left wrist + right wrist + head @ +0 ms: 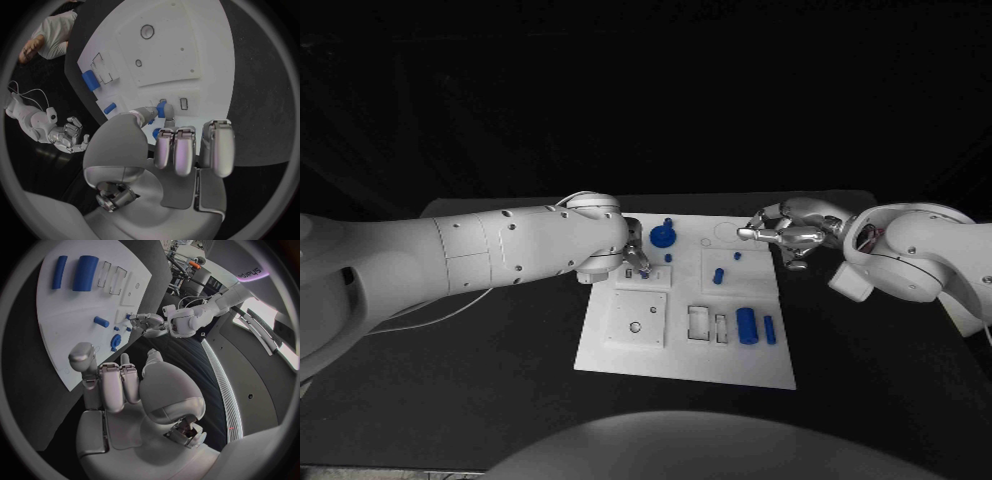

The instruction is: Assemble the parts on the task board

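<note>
Left hand [635, 262] is seen down at the far left part of the task board [678, 360], and a small blue part [164, 109] looks pinched at its fingertips in the left wrist view, right over the board surface beside a small slot [184, 103]. So that hand counts as clamped on the piece, though the grip is partly hidden by the thumb.

Right hand [785, 236] is held off the far right edge of the board, fingers loosely spread, nothing in it as far as can be told.

Judging by this, the step is probably seating that small piece into its slot. It would best be done with the piece kept upright and lined up squarely before any pressing, since a tilted piece could jam or get flicked away. Pressure should be eased on, not shoved.

Other pieces are scattered to the right of the left hand: a round blue knob [662, 236] just beside it on the far side, a short peg [718, 275] mid-board, and two blue cylinders [747, 325] nearer, at the right. Black counter [473, 390] is seen all round.
</note>
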`<state>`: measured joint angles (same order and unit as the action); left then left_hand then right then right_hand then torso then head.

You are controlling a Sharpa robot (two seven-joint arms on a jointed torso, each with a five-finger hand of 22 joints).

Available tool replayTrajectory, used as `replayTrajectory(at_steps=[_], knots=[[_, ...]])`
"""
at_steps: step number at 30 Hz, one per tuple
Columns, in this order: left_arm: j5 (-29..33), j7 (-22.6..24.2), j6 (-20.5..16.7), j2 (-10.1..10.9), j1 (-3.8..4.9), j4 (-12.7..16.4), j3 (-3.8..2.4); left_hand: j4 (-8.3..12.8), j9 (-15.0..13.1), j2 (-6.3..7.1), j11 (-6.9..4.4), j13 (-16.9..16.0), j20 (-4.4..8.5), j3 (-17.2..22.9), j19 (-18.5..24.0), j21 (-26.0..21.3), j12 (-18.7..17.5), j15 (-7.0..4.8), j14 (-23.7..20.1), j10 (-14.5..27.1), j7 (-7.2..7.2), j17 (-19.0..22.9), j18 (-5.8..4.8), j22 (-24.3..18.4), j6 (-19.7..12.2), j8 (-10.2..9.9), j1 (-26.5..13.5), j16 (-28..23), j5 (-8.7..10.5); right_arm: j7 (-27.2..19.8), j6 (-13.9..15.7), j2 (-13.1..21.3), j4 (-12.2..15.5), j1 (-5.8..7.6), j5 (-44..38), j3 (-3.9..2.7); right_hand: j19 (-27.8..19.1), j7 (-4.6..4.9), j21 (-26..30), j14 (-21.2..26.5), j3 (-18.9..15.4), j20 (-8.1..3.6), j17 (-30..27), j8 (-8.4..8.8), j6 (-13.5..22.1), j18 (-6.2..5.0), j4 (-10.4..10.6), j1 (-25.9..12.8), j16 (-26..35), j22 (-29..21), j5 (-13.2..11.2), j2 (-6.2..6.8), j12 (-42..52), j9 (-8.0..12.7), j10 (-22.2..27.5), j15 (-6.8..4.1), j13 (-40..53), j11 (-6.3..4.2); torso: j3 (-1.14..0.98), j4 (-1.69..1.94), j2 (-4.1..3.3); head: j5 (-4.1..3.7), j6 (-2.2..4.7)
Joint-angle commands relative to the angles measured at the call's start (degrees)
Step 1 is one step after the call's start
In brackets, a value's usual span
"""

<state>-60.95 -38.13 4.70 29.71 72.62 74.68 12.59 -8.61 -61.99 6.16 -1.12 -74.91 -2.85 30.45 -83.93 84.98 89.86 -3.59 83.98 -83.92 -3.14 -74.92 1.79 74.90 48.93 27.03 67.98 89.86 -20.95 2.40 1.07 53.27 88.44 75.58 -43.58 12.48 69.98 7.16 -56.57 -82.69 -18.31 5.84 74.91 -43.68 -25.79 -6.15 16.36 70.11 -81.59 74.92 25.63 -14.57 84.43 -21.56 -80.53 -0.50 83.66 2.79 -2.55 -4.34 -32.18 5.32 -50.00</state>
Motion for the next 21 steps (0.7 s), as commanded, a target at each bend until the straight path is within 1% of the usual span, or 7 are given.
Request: replayTrajectory(at_steps=[1, 6, 13, 21], knots=[[0.3, 0.1, 0.9, -0.1, -0.03, 0.1, -0.02, 0.4, -0.1, -0.47, -0.26, -15.1, 0.41, 0.7, -0.1, -0.4, 0.1, -0.41, 6.0, -6.1, 0.65, -15.1, 0.41, 7.7, 0.3, 0.1, -0.1, 0.1, -0.24, -0.1, -1.0, 0.0, 0.0, -0.04, 0.0, 0.01, -0.3, 0.10, 0.2, 0.4, 0.2, 0.09, 5.9, 0.38, 0.2, -0.75, 0.0, 0.7, 0.4, 5.8, -0.2, -0.14, -0.1, 0.1, 0.1, -0.04, -2.8, -0.40, 0.00, 0.01, 0.03, 0.13, 0.00], [0.3, 0.1, 0.9, -0.1, -0.06, 0.0, -0.02, 0.4, -0.1, -0.51, -0.24, -15.1, 0.40, 0.7, 0.0, -0.5, 0.1, -0.39, 6.0, -6.1, 0.63, -15.1, 0.44, 7.5, 0.3, 0.1, -0.1, 0.1, -0.19, -0.1, -1.1, 0.0, 0.0, -0.04, 0.0, 0.01, -0.3, 0.10, 0.2, 0.4, 0.2, 0.09, 5.9, 0.38, 0.2, -0.75, 0.0, 0.7, 0.4, 5.8, -0.2, -0.14, -0.1, 0.1, 0.1, -0.04, -2.8, -0.40, -0.01, 0.04, 0.03, 0.08, 0.00], [0.3, 0.1, 1.0, -0.2, -0.12, 0.0, -0.02, 0.4, -0.1, -0.55, -0.23, -15.1, 0.39, 0.7, 0.0, -0.5, 0.1, -0.38, 6.0, -6.1, 0.62, -15.1, 0.47, 7.5, 0.3, 0.0, -0.1, 0.1, -0.14, -0.1, -1.1, 0.0, 0.0, -0.05, 0.0, 0.01, -0.4, 0.12, 0.3, 0.4, 0.2, 0.09, 5.8, 0.40, 0.2, -0.77, 0.0, 0.7, 0.4, 5.7, -0.2, -0.14, -0.1, 0.1, 0.1, -0.03, -2.8, -0.38, -0.02, 0.00, 0.03, 0.25, 0.00], [0.4, 0.1, 1.1, -0.4, -0.19, -0.3, -0.01, 0.4, 0.0, -0.61, -0.20, -15.1, 0.37, 0.8, 0.1, -0.6, 0.1, -0.35, 6.0, -6.1, 0.59, -15.1, 0.50, 7.4, 0.3, -0.1, -0.2, 0.1, -0.05, -0.1, -1.1, 0.0, 0.0, -0.06, 0.0, 0.01, -0.4, 0.12, 0.3, 0.4, 0.2, 0.09, 5.8, 0.40, 0.2, -0.77, 0.0, 0.7, 0.4, 5.7, -0.2, -0.14, -0.1, 0.1, 0.1, -0.03, -2.8, -0.38, 0.01, -0.03, -0.01, 0.23, 0.00]])
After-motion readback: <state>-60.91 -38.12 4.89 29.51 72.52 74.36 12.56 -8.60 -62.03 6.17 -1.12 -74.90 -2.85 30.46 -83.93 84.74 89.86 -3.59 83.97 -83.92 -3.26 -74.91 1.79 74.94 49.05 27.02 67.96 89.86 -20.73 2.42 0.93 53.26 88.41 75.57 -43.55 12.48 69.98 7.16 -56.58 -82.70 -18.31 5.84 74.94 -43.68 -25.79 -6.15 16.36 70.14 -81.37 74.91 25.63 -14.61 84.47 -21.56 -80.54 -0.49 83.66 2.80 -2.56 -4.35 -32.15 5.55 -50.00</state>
